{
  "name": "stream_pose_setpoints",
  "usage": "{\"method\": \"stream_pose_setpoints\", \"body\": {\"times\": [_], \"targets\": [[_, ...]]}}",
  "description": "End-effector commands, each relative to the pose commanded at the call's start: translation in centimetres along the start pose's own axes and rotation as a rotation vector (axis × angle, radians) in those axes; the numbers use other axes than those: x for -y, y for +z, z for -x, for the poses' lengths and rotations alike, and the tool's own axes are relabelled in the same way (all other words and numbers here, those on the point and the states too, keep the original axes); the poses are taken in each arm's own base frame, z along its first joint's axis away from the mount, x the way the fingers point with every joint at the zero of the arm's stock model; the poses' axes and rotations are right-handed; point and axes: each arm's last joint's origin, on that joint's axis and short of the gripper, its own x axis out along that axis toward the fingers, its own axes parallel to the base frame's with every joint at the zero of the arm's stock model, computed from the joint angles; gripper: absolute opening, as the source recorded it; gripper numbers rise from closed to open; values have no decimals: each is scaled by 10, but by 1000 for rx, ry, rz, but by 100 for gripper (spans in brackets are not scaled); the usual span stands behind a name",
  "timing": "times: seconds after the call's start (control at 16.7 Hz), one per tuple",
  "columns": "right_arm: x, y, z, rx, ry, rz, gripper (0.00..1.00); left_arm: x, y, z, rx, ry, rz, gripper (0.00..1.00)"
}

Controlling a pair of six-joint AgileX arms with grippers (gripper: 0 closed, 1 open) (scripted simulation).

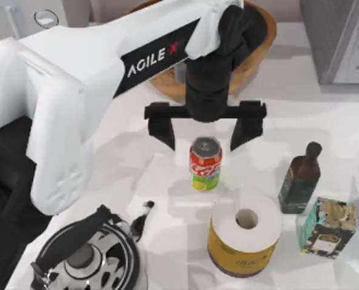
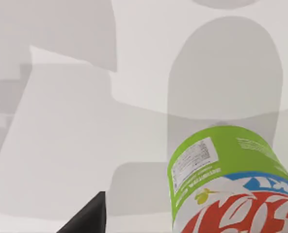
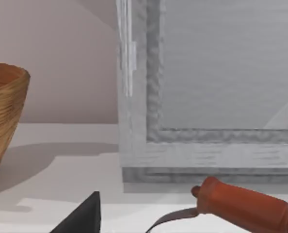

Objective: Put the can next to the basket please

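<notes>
On the counter (image 1: 324,115): one can (image 1: 205,163), one basket (image 1: 252,57), one dark bottle (image 1: 300,179), one yellow roll (image 1: 245,232), one patterned box (image 1: 327,228), one kettle (image 1: 89,257), and one orange-handled tool (image 3: 246,208).

Glossy metal can (image 1: 205,163), ribbed wicker basket (image 1: 252,60), seemingly matt table (image 1: 324,121).

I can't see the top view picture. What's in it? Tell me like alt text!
The left end effector hangs open just above a red and green can standing on a white table. A wicker basket sits behind the arm, and a yellow roll, dark bottle and kettle stand nearby.
</notes>
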Motion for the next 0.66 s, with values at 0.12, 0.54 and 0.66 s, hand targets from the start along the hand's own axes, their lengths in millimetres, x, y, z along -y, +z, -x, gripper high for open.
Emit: {"method": "stream_pose_setpoints", "body": {"times": [0.12,0.54,0.66], "targets": [[0,0,0,0,0,0,100,2,-3,3,-13,8,-5,100],[0,0,0,0,0,0,100,1,-1,38,-1,0,-2,100],[0,0,0,0,0,0,100,0,0,40,2,-1,1,100]]}}
